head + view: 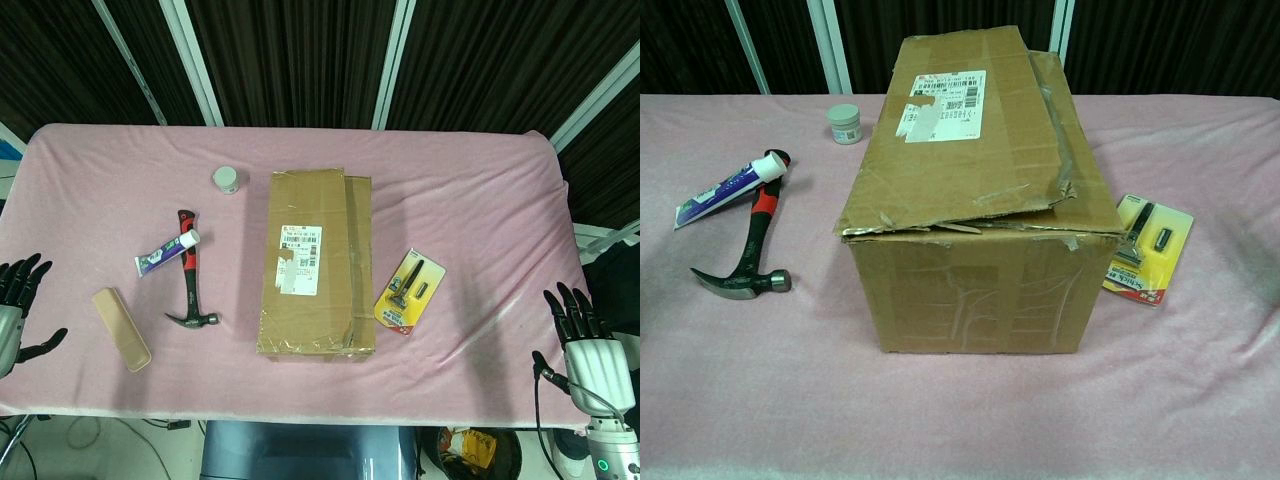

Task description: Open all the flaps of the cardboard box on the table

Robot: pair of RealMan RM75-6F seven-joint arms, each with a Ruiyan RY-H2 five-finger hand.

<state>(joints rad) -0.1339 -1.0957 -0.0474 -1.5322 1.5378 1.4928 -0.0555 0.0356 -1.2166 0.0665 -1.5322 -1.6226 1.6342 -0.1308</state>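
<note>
Waiting at step zero: cardboard box (318,262) sits mid-table, flaps still folded down, the labelled top flap (960,130) overlapping the one beneath. Left hand (18,305) at 9 o'clock and right hand (585,335) at 4 o'clock, both well apart from it, fingers spread, holding nothing. Next move probably: get fingertips under the top flap's loose edge, lift outward.
</note>
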